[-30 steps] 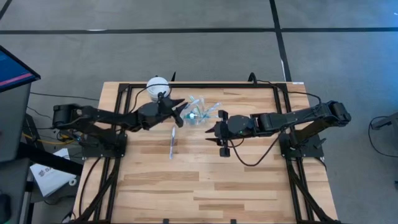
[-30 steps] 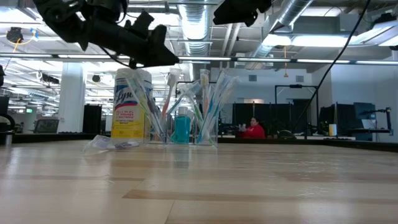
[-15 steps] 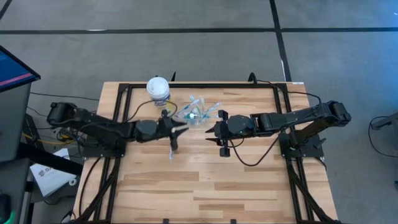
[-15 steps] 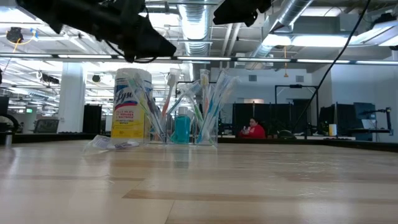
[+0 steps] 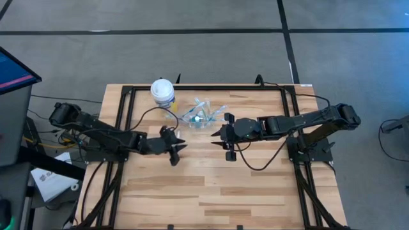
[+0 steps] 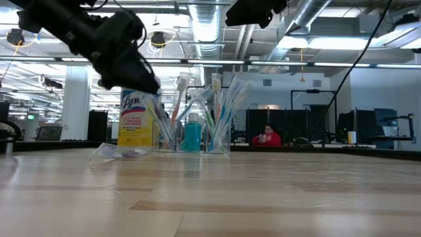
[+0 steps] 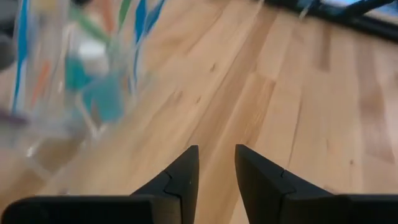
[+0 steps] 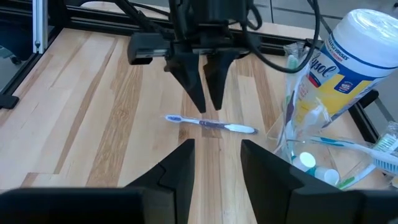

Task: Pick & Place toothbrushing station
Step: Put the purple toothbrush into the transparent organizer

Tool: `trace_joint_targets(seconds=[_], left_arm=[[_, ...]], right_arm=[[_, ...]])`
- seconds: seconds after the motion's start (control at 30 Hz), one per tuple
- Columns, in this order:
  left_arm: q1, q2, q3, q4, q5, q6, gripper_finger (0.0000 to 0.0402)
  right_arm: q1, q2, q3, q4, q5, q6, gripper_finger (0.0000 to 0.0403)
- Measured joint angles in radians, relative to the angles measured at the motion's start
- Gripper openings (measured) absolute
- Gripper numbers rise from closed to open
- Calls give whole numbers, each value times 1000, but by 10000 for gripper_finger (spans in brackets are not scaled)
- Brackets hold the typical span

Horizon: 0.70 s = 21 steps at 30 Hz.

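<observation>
A clear plastic cup [image 5: 203, 117] [image 6: 195, 131] full of thin white, blue and green toothbrushes stands on its base at the table's far middle, with a small blue tube [image 6: 192, 135] inside it. One toothbrush [image 8: 211, 125] lies flat on the wood, left of the cup and nearer the front. My left gripper [image 8: 207, 108] [image 5: 177, 148] hovers open over this toothbrush's middle, tips slanting down and clear of it. My right gripper [image 8: 217, 163] [image 5: 219, 134] hangs open just right of the cup, holding nothing.
A yellow canister with a white lid [image 5: 162, 91] [image 6: 139, 118] stands behind and left of the cup. A black frame [image 5: 204, 89] runs along the table's far edge and sides. Bare wood [image 5: 217, 191] fills the near half.
My left gripper has swung from beside the canister and cup toward the table's near edge and a little left. It has sunk and turned, and now stands over the lying toothbrush. The cup, canister and toothbrush have stayed put.
</observation>
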Motion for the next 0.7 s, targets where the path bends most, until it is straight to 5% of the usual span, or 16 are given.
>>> trace_joint_targets(seconds=[0.33, 0.7], left_arm=[[-13, 0, 0, -250, 62, -228, 86], [-98, 3, 0, -307, 72, -314, 65]], right_arm=[[0, 0, 0, 0, 0, 0, 120], [0, 0, 0, 0, 0, 0, 120]])
